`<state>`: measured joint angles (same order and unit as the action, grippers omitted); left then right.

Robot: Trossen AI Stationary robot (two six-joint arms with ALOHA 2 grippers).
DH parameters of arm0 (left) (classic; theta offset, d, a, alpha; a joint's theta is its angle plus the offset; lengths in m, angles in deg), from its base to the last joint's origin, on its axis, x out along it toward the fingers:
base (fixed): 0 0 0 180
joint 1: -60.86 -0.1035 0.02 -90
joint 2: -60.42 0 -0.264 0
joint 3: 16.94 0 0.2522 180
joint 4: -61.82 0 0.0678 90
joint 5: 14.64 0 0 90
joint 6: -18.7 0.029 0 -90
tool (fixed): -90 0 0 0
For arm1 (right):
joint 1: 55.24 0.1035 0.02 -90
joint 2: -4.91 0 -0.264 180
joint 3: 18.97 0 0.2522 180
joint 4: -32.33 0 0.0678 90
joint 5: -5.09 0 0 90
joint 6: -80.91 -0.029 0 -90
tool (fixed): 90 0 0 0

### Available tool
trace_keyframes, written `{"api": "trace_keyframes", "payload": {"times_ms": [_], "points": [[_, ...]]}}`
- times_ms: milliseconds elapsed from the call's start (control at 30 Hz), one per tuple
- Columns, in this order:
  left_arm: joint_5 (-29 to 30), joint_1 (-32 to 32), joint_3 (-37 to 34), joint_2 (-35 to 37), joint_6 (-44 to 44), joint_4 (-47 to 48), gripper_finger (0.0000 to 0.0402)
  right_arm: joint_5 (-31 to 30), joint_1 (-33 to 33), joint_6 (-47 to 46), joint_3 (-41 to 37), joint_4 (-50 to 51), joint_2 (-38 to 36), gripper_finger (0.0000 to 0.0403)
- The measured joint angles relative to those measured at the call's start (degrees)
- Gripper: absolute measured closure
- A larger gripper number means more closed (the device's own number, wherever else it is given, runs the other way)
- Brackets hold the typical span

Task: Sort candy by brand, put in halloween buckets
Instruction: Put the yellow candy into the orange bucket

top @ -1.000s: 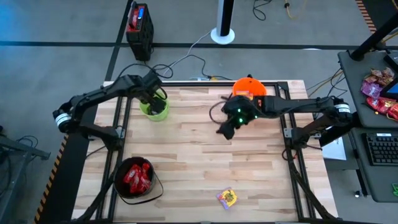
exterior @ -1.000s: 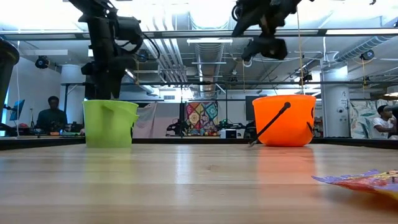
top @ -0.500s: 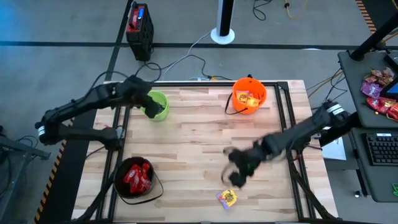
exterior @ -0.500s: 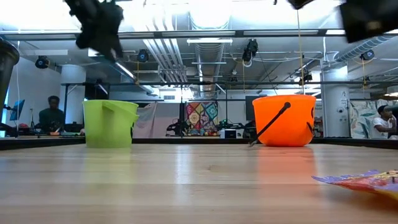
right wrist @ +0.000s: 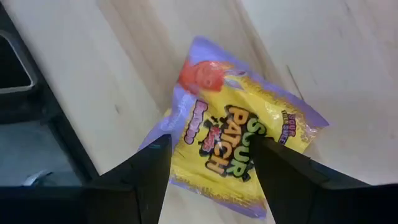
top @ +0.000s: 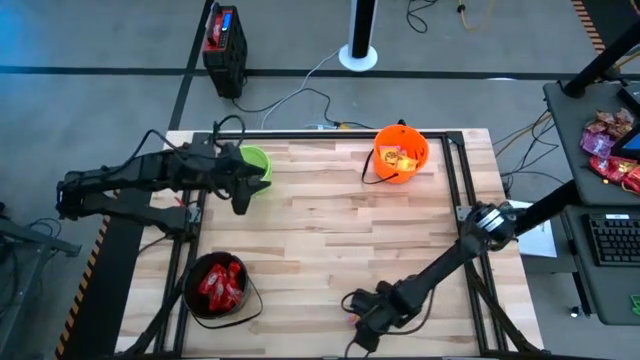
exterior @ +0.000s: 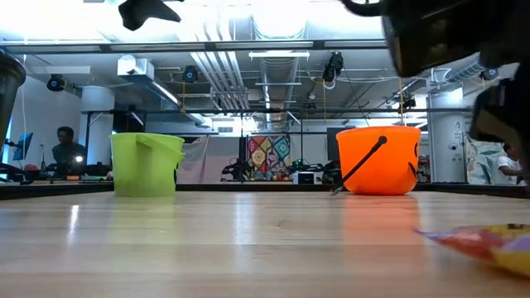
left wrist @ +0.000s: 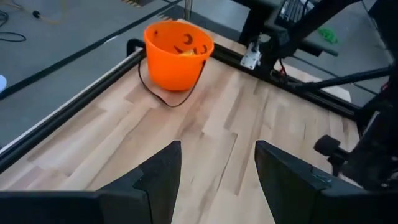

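One candy packet [right wrist: 239, 146], yellow and purple, lies flat on the wood near the table's near edge; the low view shows it at the right [exterior: 489, 244]. My right gripper [right wrist: 211, 177] hovers open just above it, a finger on either side, and hides it in the high view [top: 365, 322]. My left gripper [left wrist: 217, 180] is open and empty, high beside the lime green bucket [top: 256, 162]. The orange bucket [top: 400, 155] at the far edge holds yellow candy. Red candies fill the black bucket [top: 215, 285] at the near left.
The right arm [top: 450, 262] slants across the table's right half down to the near edge. A dark frame rail [right wrist: 37, 118] runs close beside the packet. Pink-red packets [top: 610, 150] lie on a desk off the table's right side. Bare wood [top: 320, 230] spans the middle.
My right gripper has swung from beside the orange bucket across the table to the near edge and come down over the packet. My left gripper has risen out of the lime green bucket and drawn a little toward the near edge. The packet has stayed put.
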<state>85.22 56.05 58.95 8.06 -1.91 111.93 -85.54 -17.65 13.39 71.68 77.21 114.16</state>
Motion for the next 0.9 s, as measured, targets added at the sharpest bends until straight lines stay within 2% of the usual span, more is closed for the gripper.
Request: {"api": "trace_keyframes", "payload": {"times_ms": [167, 267, 367, 533, 667, 900], "points": [[0.10, 1.32, -0.02, -0.04, -0.81, 0.34, 0.0214, 0.18, -0.86, -0.82, 2.94, -0.39, 5.38, 0.0190], [0.13, 1.40, -0.02, 0.00, -0.93, 0.80, 0.0214, -0.64, -0.88, -0.79, 3.42, -0.31, 5.88, 0.0210], [0.19, 1.40, -0.02, -0.26, -0.93, 0.73, 0.0214, -1.29, -0.94, -1.06, 2.83, 0.18, 5.60, 0.0258], [0.23, 1.40, -0.02, -1.51, -0.37, 0.74, 0.0214, -0.91, -1.57, -0.04, 2.61, 0.52, 5.52, 0.0374], [0.23, 1.37, -0.02, -2.75, 0.29, 0.74, 0.0214, -1.00, -2.31, 0.51, 2.51, 3.05, 3.83, 0.0388], [0.23, 1.37, -0.02, -4.68, 0.60, 0.73, 0.0214, -9.42, -3.58, -1.45, 2.17, 12.50, -4.56, 0.0394]]}}
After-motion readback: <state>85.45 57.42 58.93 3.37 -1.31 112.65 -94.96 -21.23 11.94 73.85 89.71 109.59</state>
